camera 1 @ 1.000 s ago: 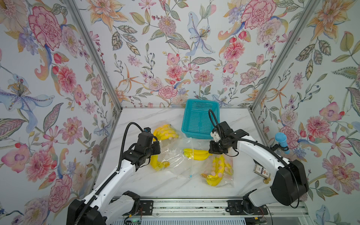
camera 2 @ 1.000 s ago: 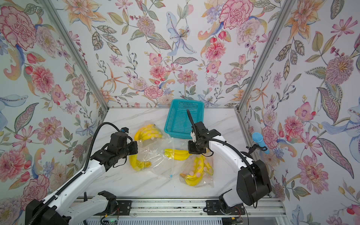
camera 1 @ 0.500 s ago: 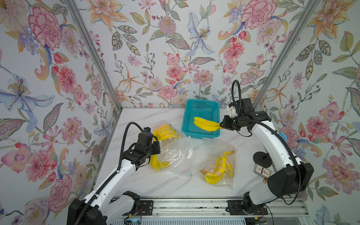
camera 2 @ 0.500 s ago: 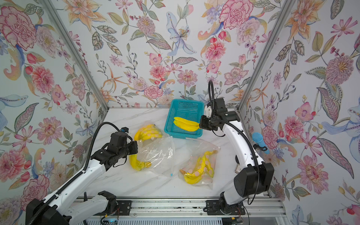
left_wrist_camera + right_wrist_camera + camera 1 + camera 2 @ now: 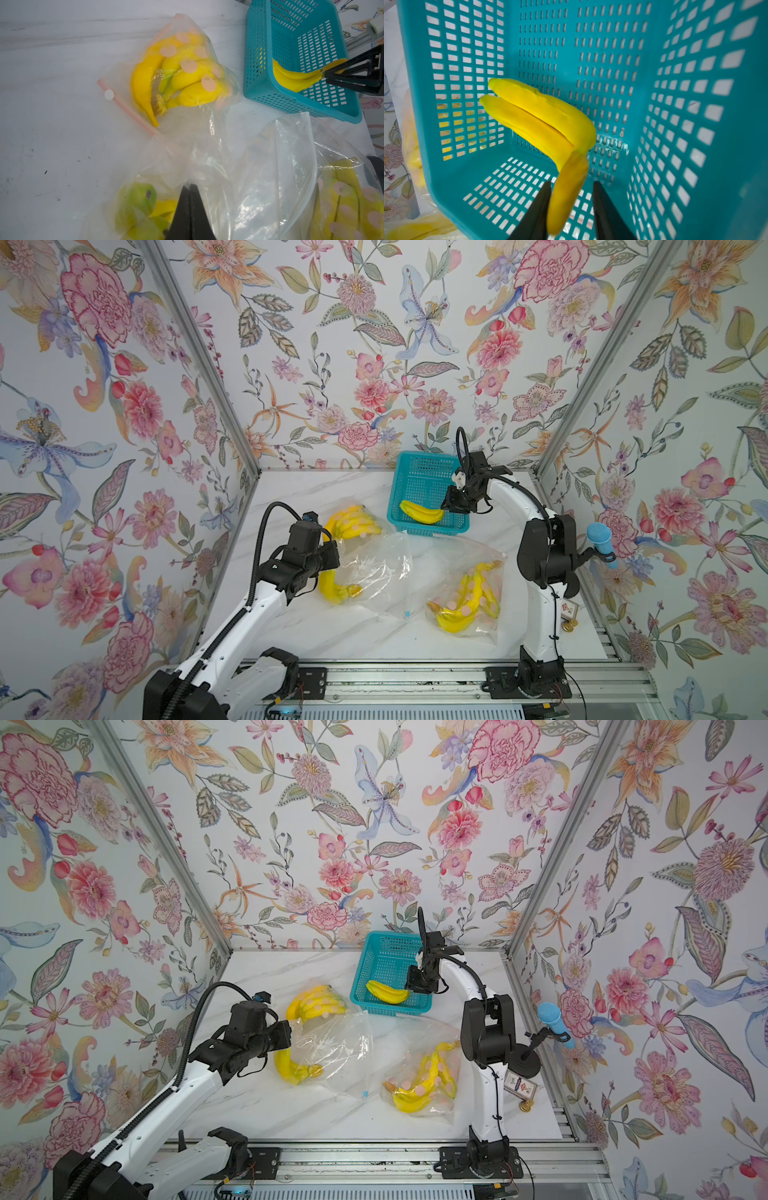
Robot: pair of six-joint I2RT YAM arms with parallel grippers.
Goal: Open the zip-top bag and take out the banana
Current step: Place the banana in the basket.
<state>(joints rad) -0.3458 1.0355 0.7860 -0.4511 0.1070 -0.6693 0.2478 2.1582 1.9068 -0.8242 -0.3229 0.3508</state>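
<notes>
Plastic of the zip-top bag [image 5: 374, 568] at nine o'clock was pinched in the closed left gripper [image 5: 190, 188]. Farther off at one o'clock, the right gripper [image 5: 572, 184] stood parted around the stem of the banana [image 5: 422, 512], which lay inside the basket [image 5: 428, 527]. A skewed withdrawal could snag that stem and flick it out.

The banana [image 5: 542, 122] lies in the basket [image 5: 685, 93], its stem end between the tips of the right gripper [image 5: 572, 184], the rest stretching ahead of it. A bag [image 5: 207, 162] lies at the tips of the left gripper [image 5: 190, 187], a bagged bunch [image 5: 182, 76] beyond it, the basket ahead to its right, and a second bag [image 5: 465, 601] off to its right.
</notes>
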